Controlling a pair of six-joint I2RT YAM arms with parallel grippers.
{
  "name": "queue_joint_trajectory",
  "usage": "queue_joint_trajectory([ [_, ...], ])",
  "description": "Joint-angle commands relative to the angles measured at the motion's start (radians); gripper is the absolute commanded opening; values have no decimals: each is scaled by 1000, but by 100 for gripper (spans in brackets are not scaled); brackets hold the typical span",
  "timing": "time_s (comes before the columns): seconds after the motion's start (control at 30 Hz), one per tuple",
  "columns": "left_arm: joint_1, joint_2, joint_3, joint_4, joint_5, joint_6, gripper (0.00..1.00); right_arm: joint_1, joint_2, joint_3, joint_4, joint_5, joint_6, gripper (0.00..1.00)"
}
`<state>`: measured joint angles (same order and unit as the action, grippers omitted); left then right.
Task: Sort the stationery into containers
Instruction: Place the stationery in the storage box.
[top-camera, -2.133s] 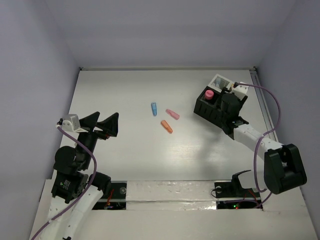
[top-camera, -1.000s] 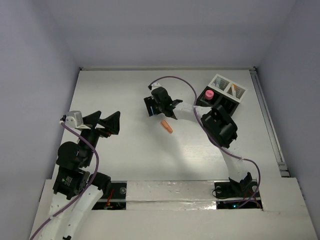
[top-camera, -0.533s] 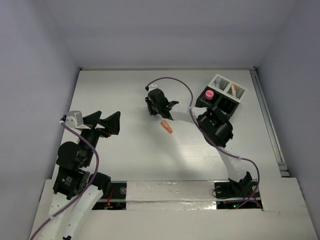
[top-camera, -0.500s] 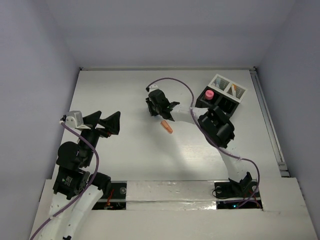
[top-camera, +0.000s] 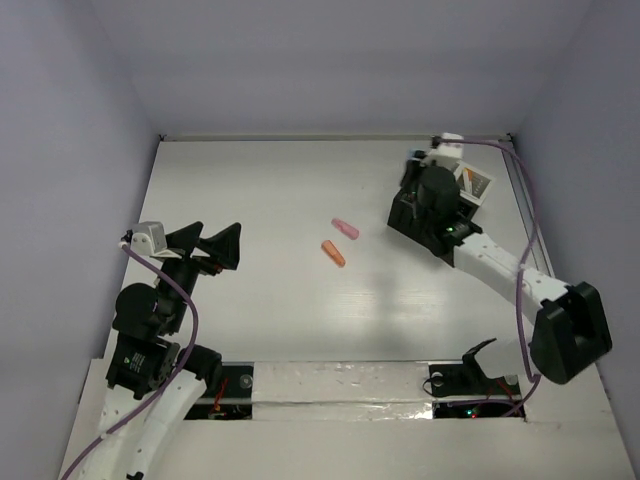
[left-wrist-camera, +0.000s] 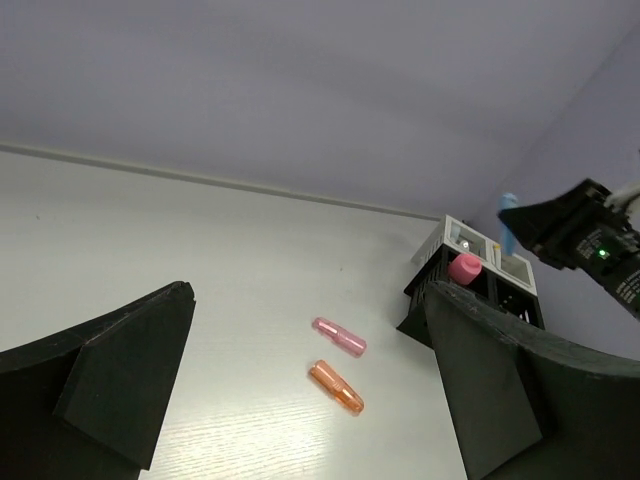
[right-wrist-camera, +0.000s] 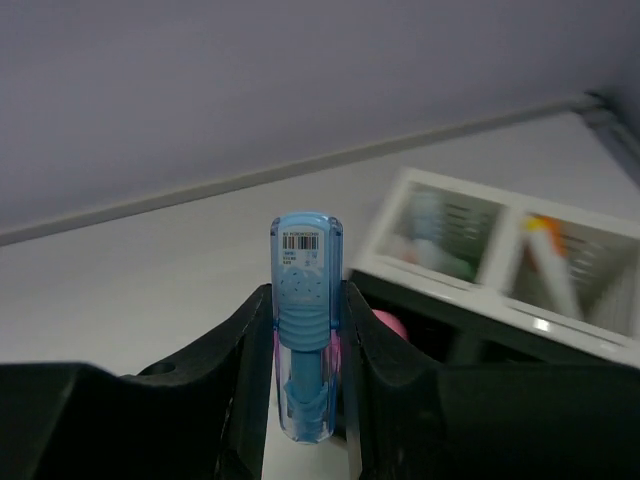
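I find the blue pen (right-wrist-camera: 305, 340) upright, clamped in the right gripper (right-wrist-camera: 304, 300) above the black box (top-camera: 408, 216) and white tray (top-camera: 480, 186), far right. A pink pen (top-camera: 345, 229) and an orange pen (top-camera: 334, 254) lie near each other mid-table (top-camera: 250, 180). The left gripper (top-camera: 212, 240), near left, stands wide apart.

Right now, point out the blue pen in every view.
Top external: hidden under the right claw.
Left wrist: blue pen upper right, above the white tray.
Right wrist: centre, between the claw's fingers.
Shared landmark: the white tray.
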<state>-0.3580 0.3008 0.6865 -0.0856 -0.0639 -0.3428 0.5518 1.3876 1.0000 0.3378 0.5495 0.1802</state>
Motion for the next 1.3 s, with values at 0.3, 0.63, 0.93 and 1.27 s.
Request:
queue_joint_trajectory([
  [0.3, 5, -8, -2, 58, 12, -5, 99, -291, -118, -162, -140, 107, 114, 10],
  [0.63, 5, -17, -1, 52, 4, -4, 99, -322, -53, -169, -174, 115, 162, 20],
  [0.93, 5, -12, -1, 55, 7, -7, 99, -322, -165, -181, -157, -56, 154, 65],
  [1.27, 5, -3, -2, 56, 7, -7, 99, -202, -40, -55, -222, -709, 39, 61],
])
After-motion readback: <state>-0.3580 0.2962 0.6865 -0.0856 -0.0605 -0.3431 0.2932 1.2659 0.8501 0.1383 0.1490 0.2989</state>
